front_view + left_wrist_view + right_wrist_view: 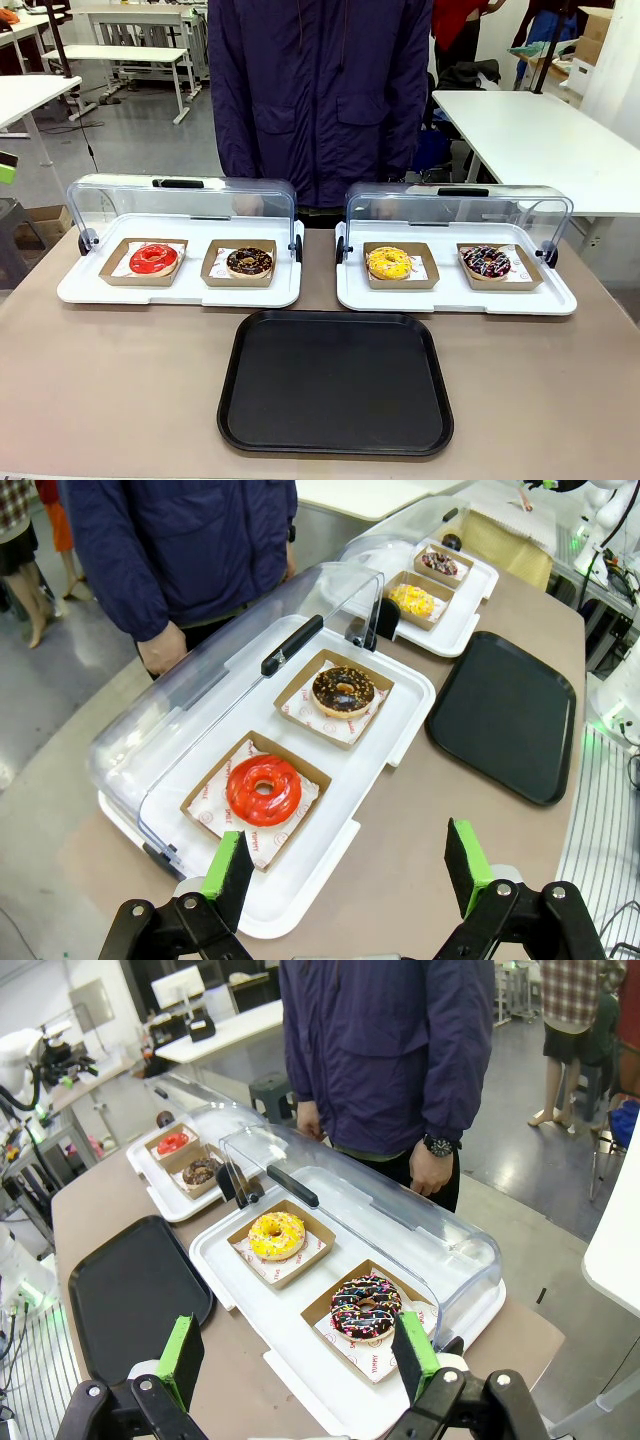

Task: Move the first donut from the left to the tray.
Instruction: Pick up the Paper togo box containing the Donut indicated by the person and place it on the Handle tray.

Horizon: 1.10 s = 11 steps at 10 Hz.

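You haven't started yet.
The red donut (pixel 153 259) sits beyond the tray's (pixel 335 382) far-left corner; left gripper (pixel 348 858) and right gripper (pixel 298 1350) wide, empty.

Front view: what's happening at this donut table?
Nothing is held yet. The red-iced donut sits in the left white tray, lid raised, beside a chocolate donut. The left gripper hovers open facing it; the right gripper is open too. The black tray has no donut on it. A person stands at the far side.
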Motion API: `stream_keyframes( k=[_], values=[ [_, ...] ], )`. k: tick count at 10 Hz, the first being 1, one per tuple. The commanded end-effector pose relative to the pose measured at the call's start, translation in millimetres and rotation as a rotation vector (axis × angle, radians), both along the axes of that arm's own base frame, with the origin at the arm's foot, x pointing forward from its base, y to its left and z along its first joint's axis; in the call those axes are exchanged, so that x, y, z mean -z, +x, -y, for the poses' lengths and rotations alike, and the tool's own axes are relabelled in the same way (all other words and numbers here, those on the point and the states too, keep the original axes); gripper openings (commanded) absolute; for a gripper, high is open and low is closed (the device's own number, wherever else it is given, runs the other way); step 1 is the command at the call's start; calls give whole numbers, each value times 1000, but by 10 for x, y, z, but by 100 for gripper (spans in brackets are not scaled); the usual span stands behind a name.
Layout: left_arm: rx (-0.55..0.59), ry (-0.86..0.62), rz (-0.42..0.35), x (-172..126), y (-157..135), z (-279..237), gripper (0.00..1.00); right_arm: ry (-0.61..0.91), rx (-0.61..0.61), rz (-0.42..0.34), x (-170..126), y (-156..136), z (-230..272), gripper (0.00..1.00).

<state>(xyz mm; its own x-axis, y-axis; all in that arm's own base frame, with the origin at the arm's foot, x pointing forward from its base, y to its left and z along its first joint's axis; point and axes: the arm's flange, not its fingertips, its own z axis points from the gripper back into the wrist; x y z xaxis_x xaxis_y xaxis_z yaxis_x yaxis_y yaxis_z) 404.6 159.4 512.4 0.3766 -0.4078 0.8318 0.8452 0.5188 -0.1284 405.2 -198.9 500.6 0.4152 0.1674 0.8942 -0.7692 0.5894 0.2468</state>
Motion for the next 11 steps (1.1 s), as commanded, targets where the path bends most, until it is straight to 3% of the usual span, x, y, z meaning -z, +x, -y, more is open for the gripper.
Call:
stream_keyframes(
  k=[1,11],
  values=[
    [11,-5,8,-7,-4,1,100,9,-1,19,0,-8,-26,100],
    [11,-5,8,-7,-4,1,100,9,-1,19,0,-8,-26,100]
  ],
)
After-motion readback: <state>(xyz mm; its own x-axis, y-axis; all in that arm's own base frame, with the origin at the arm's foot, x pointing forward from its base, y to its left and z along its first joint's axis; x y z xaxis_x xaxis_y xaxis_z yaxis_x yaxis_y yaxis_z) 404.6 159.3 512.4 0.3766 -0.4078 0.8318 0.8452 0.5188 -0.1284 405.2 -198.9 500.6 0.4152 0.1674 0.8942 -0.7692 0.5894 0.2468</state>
